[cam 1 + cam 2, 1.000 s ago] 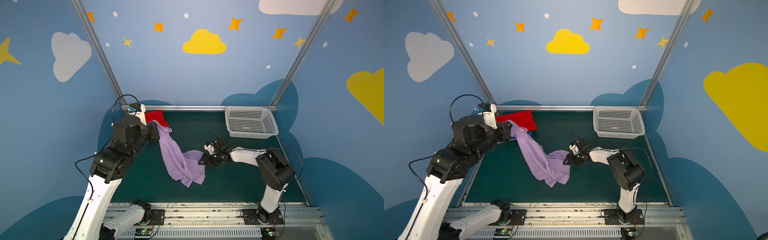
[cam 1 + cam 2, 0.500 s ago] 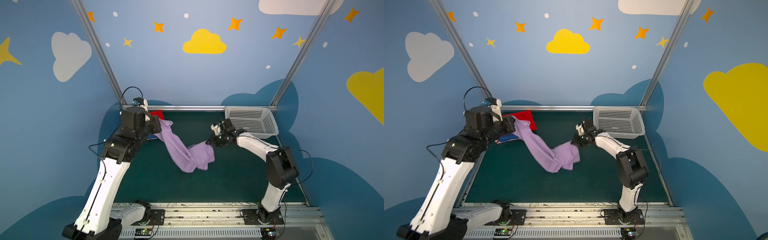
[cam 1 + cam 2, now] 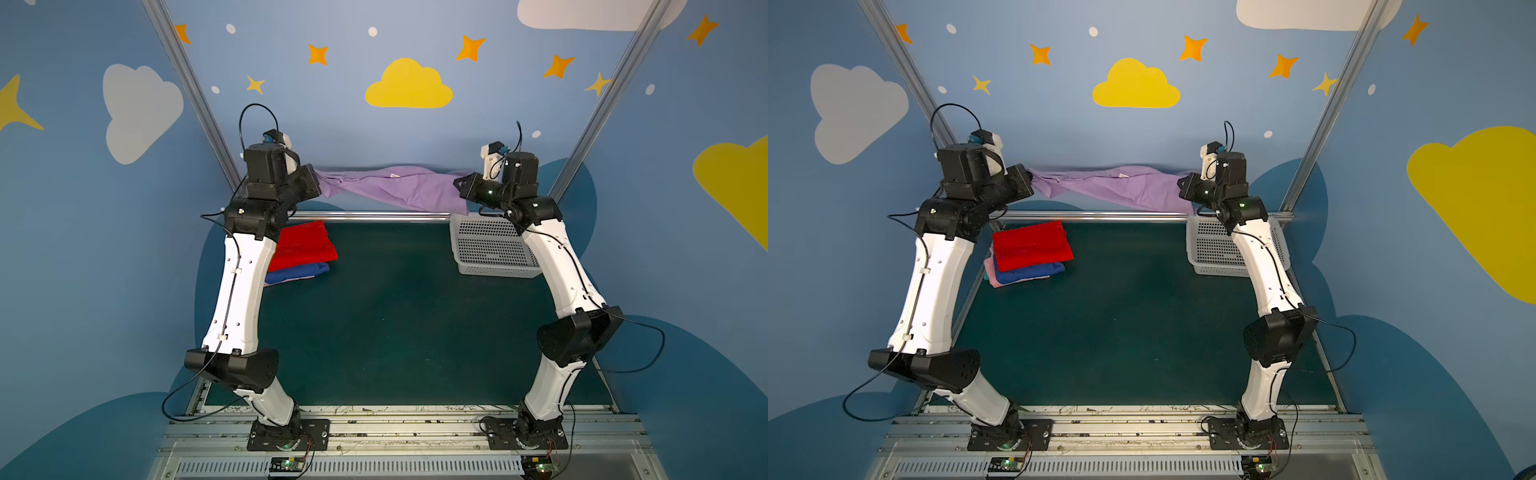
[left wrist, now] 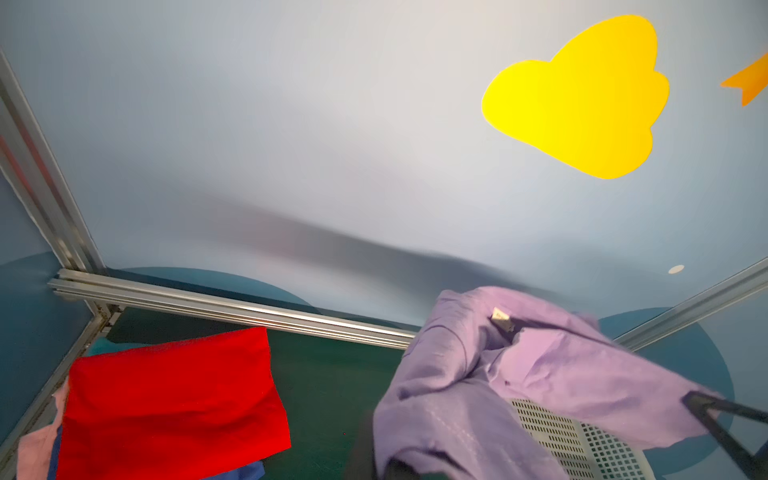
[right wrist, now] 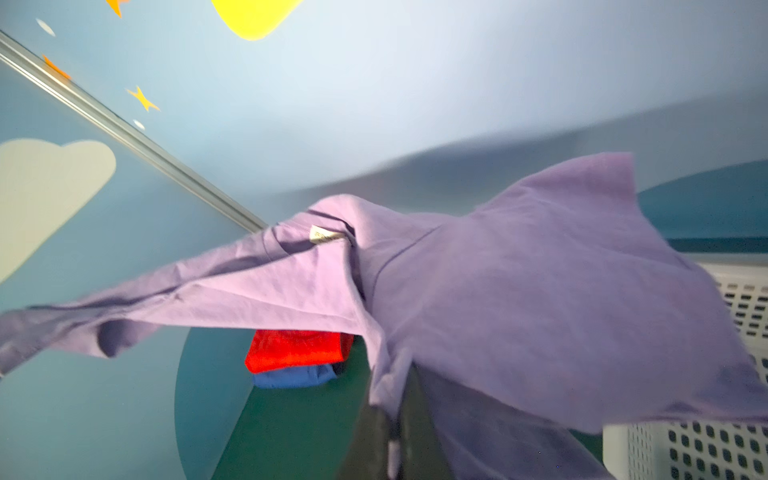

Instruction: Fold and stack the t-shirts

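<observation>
While L fingers [image 4: 359, 457] & R fingers [image 5: 370, 449] each clamp an end of lavender t-shirt [image 3: 395, 187] above table [image 3: 395, 311] back edge, cloth looks light, floppy; grip shoulder corners.

No text, brand or number can be read anywhere. The only label is a small white neck tag [image 5: 325, 237] sewn into the lavender shirt [image 5: 540, 291]. Faint marks show on it, but they are too blurred to make out.
</observation>
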Motion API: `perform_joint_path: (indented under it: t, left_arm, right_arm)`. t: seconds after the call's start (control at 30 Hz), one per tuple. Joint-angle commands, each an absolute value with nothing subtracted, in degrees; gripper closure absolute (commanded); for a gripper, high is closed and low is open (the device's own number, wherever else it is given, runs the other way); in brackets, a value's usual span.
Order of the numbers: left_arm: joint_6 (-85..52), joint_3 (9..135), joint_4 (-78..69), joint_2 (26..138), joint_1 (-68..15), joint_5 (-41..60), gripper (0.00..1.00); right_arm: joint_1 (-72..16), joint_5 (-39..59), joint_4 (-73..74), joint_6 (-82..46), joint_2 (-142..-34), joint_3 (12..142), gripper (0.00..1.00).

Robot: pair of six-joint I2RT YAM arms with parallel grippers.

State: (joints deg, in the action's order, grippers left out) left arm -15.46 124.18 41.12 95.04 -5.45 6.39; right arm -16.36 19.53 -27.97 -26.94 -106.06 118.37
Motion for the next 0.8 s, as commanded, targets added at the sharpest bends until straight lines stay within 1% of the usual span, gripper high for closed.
perform_joint_path:
  t: [0.0,0.03,0.07,0.23,0.37,0.47,0.57,0.6,0.63,0.7,0.77]
  left_arm:
    - [-16.6,117.5,39.7,90.8,-5.7,9.8,0.96]
    - [-16.9,114.1,38.2,89.3,-5.7,9.9,0.96]
    - [-17.2,110.6,36.9,87.3,-5.7,9.9,0.96]
    - [-18.3,98.9,35.6,80.3,-5.6,10.5,0.96]
    - [-20.5,87.0,33.4,73.4,-5.6,11.7,0.96]
    - [-23.0,77.2,31.6,67.4,-5.6,11.1,0.96]
    - [-25.1,69.0,30.7,61.4,-5.7,9.3,0.96]
    - [-25.5,67.3,31.0,59.8,-5.7,8.7,0.96]
    - [-25.7,65.7,31.5,58.5,-5.7,8.1,0.96]
    - [-26.1,63.5,32.7,56.1,-5.7,7.5,0.96]
    - [-26.5,61.9,33.8,54.7,-5.6,7.6,0.96]
  right_arm:
    - [-17.2,20.6,-27.4,-26.6,-101.9,104.7,0.91]
    - [-17.3,20.5,-26.2,-26.7,-100.4,101.1,0.92]
    - [-17.3,20.9,-25.9,-26.7,-99.0,97.6,1.00]
    - [-18.0,22.3,-30.8,-23.8,-95.1,88.8,1.00]
    - [-20.5,22.5,-34.7,-24.6,-93.2,80.0,1.00]
    - [-23.5,21.1,-37.5,-27.9,-92.5,74.2,1.00]
    - [-27.1,17.6,-38.2,-28.7,-91.9,69.7,1.00]
    - [-28.0,16.8,-37.7,-28.7,-91.8,68.0,0.98]
    - [-28.7,16.0,-37.2,-28.7,-91.6,66.5,0.90]
    - [-29.3,15.7,-36.2,-29.1,-91.8,63.8,0.69]
    - [-29.7,15.3,-36.0,-29.3,-92.5,62.0,0.53]
